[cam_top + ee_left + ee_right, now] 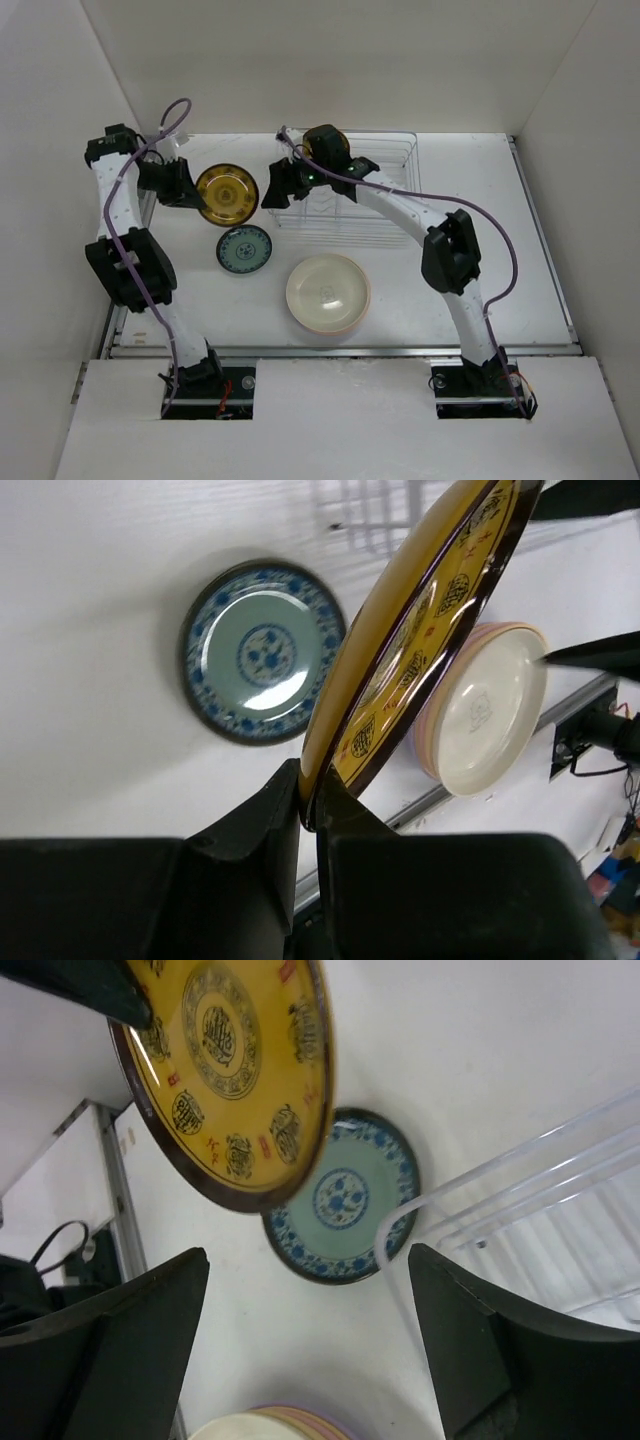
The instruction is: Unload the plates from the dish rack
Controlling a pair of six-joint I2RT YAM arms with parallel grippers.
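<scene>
Closest to the arm bases, the stack of cream and pink plates (327, 292) lies flat on the table (520, 250), with the teal-patterned plate (244, 249) just past it on the left, edges apart, and plenty of bare table off to the right. Beyond that, the left gripper (310, 798) is pinched tight on the rim of the tilted brown-and-yellow plate (227, 194). The right gripper (308, 1260) hangs wide and empty at the left end of the dish rack (395, 165), furthest back.

Near the dish rack (540, 1220), itself cut by the right edge, the stacked plates (270, 1426) run off the bottom edge.
</scene>
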